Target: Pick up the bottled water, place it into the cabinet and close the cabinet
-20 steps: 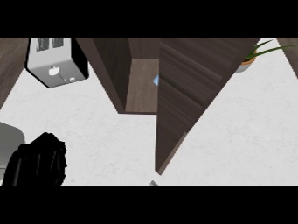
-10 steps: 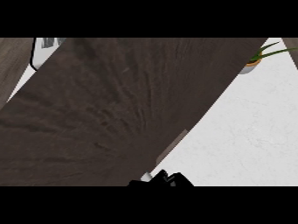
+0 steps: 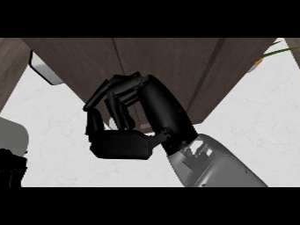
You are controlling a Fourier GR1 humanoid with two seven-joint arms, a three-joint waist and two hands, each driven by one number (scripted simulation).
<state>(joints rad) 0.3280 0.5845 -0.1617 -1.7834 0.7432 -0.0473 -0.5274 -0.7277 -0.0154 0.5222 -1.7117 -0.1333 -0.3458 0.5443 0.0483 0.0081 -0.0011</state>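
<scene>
Cabinet doors look nearly closed now, no swinging door filling the view. Right hand has come up in front, fingers curled on nothing. Bottle's out of sight. Left hand low left, can't tell.

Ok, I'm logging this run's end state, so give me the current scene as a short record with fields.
cabinet: dark wood, doors look nearly closed, seam between them visible
bottled water: not visible
right hand: raised in front of the cabinet, fingers curled, holding nothing visible
left hand: low at the view's left edge, fingers unclear
counter: white
toaster: partly hidden behind the cabinet
plant: at upper right
</scene>
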